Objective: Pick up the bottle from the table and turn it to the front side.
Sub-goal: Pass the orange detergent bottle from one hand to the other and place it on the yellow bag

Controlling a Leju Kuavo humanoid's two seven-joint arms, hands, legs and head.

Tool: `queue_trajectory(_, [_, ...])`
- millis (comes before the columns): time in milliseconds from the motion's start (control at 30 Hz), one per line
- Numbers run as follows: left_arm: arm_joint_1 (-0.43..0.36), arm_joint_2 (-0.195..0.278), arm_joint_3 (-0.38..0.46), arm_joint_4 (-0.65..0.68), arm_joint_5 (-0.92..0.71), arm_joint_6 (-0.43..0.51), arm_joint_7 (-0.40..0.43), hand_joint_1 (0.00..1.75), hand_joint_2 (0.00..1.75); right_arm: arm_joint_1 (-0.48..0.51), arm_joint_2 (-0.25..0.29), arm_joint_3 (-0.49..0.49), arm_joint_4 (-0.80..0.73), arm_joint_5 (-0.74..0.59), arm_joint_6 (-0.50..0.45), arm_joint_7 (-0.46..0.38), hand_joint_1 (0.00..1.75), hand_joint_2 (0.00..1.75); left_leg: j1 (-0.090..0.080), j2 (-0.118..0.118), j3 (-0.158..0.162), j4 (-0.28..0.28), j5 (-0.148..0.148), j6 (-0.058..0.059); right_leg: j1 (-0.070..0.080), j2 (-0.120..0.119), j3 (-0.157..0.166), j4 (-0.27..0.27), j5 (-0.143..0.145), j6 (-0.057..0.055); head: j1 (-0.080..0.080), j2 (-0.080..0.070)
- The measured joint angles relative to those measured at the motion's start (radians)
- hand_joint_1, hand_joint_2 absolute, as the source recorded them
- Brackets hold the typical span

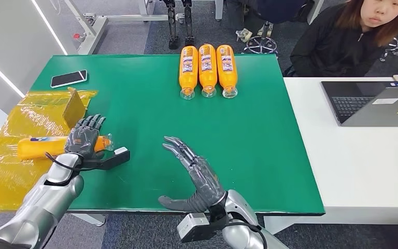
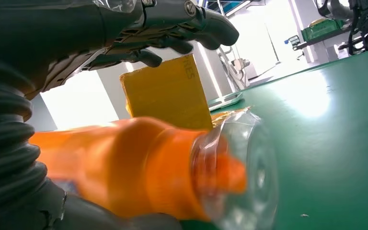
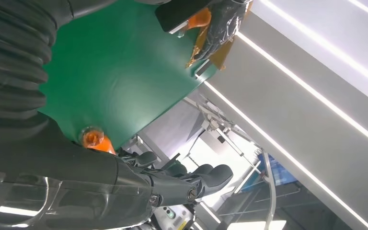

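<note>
An orange bottle (image 1: 40, 147) with a clear cap lies on its side at the left edge of the green mat (image 1: 150, 119), partly on yellow plastic sheet (image 1: 10, 166). My left hand (image 1: 85, 136) hovers over the bottle's cap end with fingers stretched out. In the left wrist view the fingers (image 2: 172, 28) arch above the bottle (image 2: 139, 167) with a gap between them. My right hand (image 1: 194, 168) is open, palm sideways, above the mat's front middle, holding nothing. The right wrist view shows its fingers (image 3: 177, 184) pointing past the mat's edge.
Three more orange bottles (image 1: 207, 70) lie side by side at the mat's far edge. A yellow box (image 1: 75, 106) stands just behind my left hand, a phone (image 1: 69, 78) farther back. On the white table (image 1: 352, 171) to the right is a laptop (image 1: 373, 104), and a person sits behind it.
</note>
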Motion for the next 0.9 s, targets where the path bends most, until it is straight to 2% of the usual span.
queue_trajectory(167, [0.000, 0.005, 0.000, 0.001, -0.008, 0.005, -0.004, 0.00, 1.75, -0.001, 0.000, 0.000, 0.004, 0.000, 0.001, -0.005, 0.00, 1.75, 0.000, 0.000, 0.000, 0.000, 0.000, 0.000, 0.000, 0.000, 0.000, 0.000, 0.000, 0.000, 0.000, 0.000])
queue_trajectory(300, [-0.003, 0.011, 0.002, 0.001, 0.016, 0.039, -0.058, 0.00, 1.75, -0.002, 0.000, 0.000, 0.010, -0.003, -0.001, -0.008, 0.00, 1.75, 0.000, 0.000, 0.000, 0.000, 0.000, 0.000, 0.000, 0.000, 0.000, 0.000, 0.000, 0.000, 0.000, 0.000])
queue_trajectory(467, [-0.004, 0.012, 0.034, -0.005, 0.107, 0.174, -0.220, 0.00, 1.75, -0.002, -0.001, 0.000, 0.020, -0.017, -0.028, -0.020, 0.00, 1.75, 0.000, 0.000, 0.000, 0.000, 0.000, 0.000, 0.000, 0.000, 0.000, 0.000, 0.000, 0.000, 0.000, 0.000])
queue_trajectory(600, [-0.002, -0.005, 0.106, -0.045, 0.248, 0.242, -0.436, 0.00, 1.75, 0.002, -0.005, 0.000, 0.029, -0.028, -0.059, -0.030, 0.00, 1.75, 0.000, 0.000, 0.000, 0.000, 0.000, 0.000, 0.000, 0.000, 0.000, 0.000, 0.000, 0.000, 0.000, 0.000])
queue_trajectory(767, [0.029, -0.052, 0.180, -0.167, 0.419, 0.185, -0.633, 0.00, 1.75, 0.017, -0.016, -0.002, 0.030, -0.036, -0.092, -0.029, 0.00, 1.75, -0.001, 0.000, 0.000, 0.000, 0.000, 0.000, 0.000, 0.000, 0.000, -0.001, 0.000, 0.000, 0.000, 0.000])
queue_trajectory(900, [0.075, -0.095, 0.186, -0.313, 0.497, 0.104, -0.666, 0.00, 1.75, 0.034, -0.026, -0.014, 0.026, -0.017, -0.122, -0.020, 0.00, 1.75, -0.001, 0.000, 0.000, 0.000, 0.000, 0.000, -0.001, 0.000, 0.000, -0.001, 0.000, 0.000, 0.000, 0.000])
